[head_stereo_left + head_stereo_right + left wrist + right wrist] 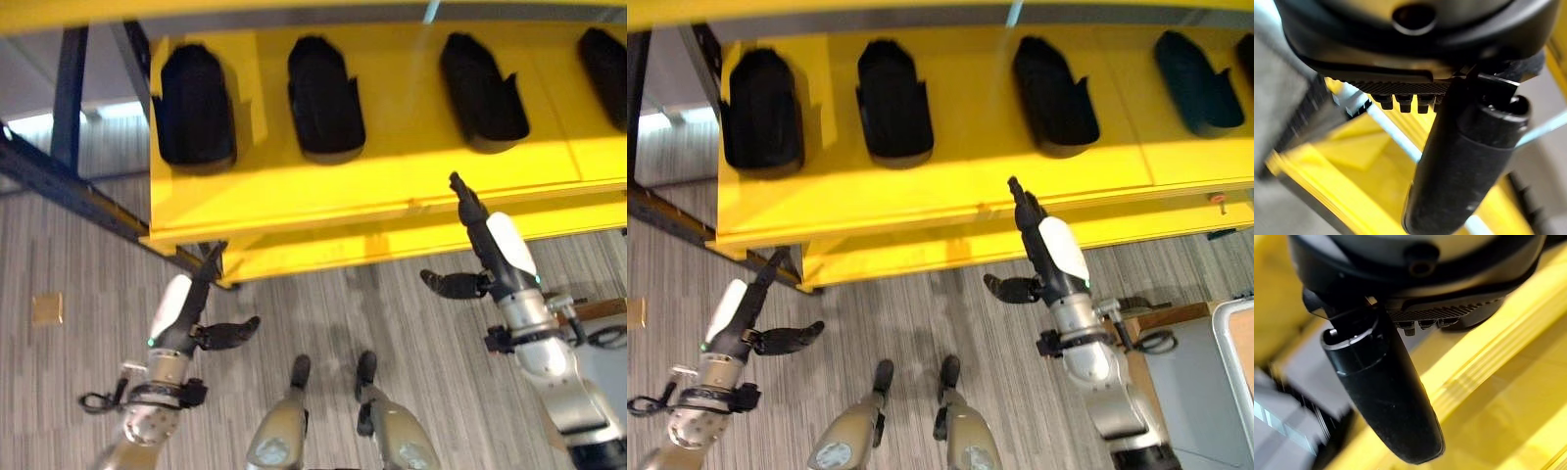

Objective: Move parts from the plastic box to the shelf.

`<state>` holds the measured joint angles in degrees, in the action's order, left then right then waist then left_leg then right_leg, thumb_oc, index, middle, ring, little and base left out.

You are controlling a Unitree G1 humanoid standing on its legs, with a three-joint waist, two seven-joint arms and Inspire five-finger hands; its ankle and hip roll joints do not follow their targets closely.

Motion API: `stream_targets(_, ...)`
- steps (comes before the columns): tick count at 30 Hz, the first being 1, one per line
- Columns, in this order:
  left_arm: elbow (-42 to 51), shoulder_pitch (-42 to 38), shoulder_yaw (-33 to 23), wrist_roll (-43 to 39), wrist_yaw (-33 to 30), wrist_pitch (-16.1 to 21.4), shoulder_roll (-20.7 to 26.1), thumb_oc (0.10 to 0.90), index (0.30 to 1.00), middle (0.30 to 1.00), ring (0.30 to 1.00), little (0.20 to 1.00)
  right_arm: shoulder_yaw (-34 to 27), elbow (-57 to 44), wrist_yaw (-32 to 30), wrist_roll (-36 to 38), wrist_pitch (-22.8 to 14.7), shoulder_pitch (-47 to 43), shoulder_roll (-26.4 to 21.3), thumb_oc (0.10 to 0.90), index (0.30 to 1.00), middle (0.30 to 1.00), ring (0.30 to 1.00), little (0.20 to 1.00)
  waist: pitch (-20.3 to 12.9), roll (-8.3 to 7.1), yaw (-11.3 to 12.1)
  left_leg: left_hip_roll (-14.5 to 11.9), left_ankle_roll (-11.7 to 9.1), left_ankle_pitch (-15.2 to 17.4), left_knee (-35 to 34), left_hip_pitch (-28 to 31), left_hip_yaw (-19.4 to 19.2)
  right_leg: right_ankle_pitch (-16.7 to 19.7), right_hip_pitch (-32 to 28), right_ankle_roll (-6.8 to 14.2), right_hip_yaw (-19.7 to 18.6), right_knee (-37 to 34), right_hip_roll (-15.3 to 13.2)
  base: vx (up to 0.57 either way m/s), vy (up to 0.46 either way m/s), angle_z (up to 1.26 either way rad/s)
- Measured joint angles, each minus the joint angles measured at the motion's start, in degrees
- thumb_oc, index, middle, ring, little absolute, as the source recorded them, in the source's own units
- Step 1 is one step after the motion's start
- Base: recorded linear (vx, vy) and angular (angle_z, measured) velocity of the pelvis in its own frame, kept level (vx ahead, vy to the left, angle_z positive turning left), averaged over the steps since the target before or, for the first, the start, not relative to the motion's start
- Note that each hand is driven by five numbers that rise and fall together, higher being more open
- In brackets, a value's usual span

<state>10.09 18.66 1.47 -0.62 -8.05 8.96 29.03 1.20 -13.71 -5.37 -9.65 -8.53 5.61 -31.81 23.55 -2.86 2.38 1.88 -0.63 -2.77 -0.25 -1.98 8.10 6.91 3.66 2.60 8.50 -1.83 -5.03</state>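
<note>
Facing yellow shelf (294, 196), five black parts (325, 98) already seated in row at 12 o'clock. Left hand (191, 313) at 8, right hand (490, 255) at 3: both with fingers straight, thumbs out, holding nothing. Box partly seen; remaining count can't tell.

Yellow shelf (392, 186), 5 black parts (324, 98) lying in a row, apart

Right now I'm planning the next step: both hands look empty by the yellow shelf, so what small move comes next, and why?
Probably turn back toward the plastic box for another part. The left hand and right hand are open and hold nothing, and black parts already sit on the yellow shelf.
</note>
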Motion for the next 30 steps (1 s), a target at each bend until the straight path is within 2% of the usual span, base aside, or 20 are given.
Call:
stream_targets(2, 0.1, 1.3, 2.0, -6.9, 2.0, 0.0, -2.5, 0.9, 1.0, 1.0, 1.0, 1.0, -0.2, 0.2, 1.8, 5.0, -0.1, 4.6, 0.4, 0.9, 1.0, 1.0, 1.0, 1.0, -4.2, 0.93, -1.4, -0.2, 0.1, -0.1, -1.6, 1.4, -0.2, 0.0, -1.4, 0.1, 0.0, -1.5, 0.2, 0.02, -0.049, -0.06)
stream_targets(5, -0.1, 3.1, 4.4, -13.8, 4.7, 0.3, -3.1, 0.9, 1.0, 1.0, 1.0, 1.0, 0.1, 1.1, 4.7, 12.7, 0.1, 9.0, 2.1, 0.9, 1.0, 1.0, 1.0, 1.0, -9.0, 1.79, -2.5, -0.9, 0.0, 0.0, -3.4, 3.8, -1.0, 0.0, -3.4, 0.1, -0.3, -3.2, 0.9, -0.01, -0.038, -0.11)
stream_targets(8, -0.7, 3.5, 6.0, -19.7, 6.9, 0.2, -3.3, 0.9, 1.0, 1.0, 1.0, 1.0, 0.7, 1.1, 6.9, 18.8, 0.1, 10.1, 2.2, 0.9, 1.0, 1.0, 1.0, 1.0, -10.8, 2.45, -3.2, -1.4, -0.1, 0.2, -3.4, 4.2, -1.5, -0.1, -3.5, 0.1, -0.6, -3.2, 1.4, -0.02, -0.035, -0.14)
stream_targets(9, -1.5, 4.0, 7.0, -24.2, 8.8, 0.2, -3.3, 0.9, 1.0, 1.0, 1.0, 1.0, 1.5, 1.1, 8.3, 20.9, 0.2, 10.2, 2.0, 0.9, 1.0, 1.0, 1.0, 1.0, -11.9, 2.59, -3.9, -1.6, -0.1, 0.2, -3.4, 4.4, -1.6, -0.1, -3.5, 0.1, -1.2, -3.2, 1.5, -0.01, -0.026, -0.11)
stream_targets(12, -3.5, 4.9, 9.3, -30.8, 11.2, -0.3, -3.5, 0.9, 1.0, 1.0, 1.0, 1.0, 3.7, 1.1, 9.7, 22.4, 0.2, 10.4, 2.1, 0.9, 1.0, 1.0, 1.0, 1.0, -13.6, 2.59, -3.9, -1.9, -0.3, 0.4, -3.7, 5.5, -2.8, -0.2, -4.0, 0.0, -2.1, -3.2, 1.8, -0.01, -0.014, -0.22)
stream_targets(18, -5.7, 7.9, 10.0, -36.5, 12.5, -1.6, -5.0, 0.9, 1.0, 1.0, 1.0, 1.0, 6.6, 3.7, 11.1, 26.2, 0.9, 12.5, 2.4, 0.9, 1.0, 1.0, 1.0, 1.0, -17.5, 2.24, -3.8, -2.0, -0.2, 0.9, -4.2, 6.2, -3.4, -0.2, -4.1, -0.1, -3.3, -3.2, 1.8, 0.0, -0.007, -0.06)
stream_targets(24, -5.6, 8.1, 10.0, -38.6, 12.9, -1.7, -5.1, 0.9, 1.0, 1.0, 1.0, 1.0, 8.1, 4.4, 11.3, 27.9, 1.6, 13.1, 2.5, 0.9, 1.0, 1.0, 1.0, 1.0, -19.8, 2.13, -3.8, -1.7, 0.1, 0.7, -4.4, 6.2, -3.4, -0.1, -4.4, 0.0, -3.3, -3.2, 1.5, 0.0, 0.0, 0.0)
stream_targets(30, -5.6, 8.4, 10.0, -39.7, 13.5, -2.2, -5.2, 0.9, 1.0, 1.0, 1.0, 1.0, 8.4, 4.5, 11.2, 29.1, 1.7, 13.0, 2.5, 0.9, 1.0, 1.0, 1.0, 1.0, -20.1, 2.19, -3.8, -1.8, 0.2, 0.8, -4.4, 7.3, -3.0, -0.2, -5.7, 0.0, -3.1, -3.2, 1.6, 0.01, -0.004, 0.03)
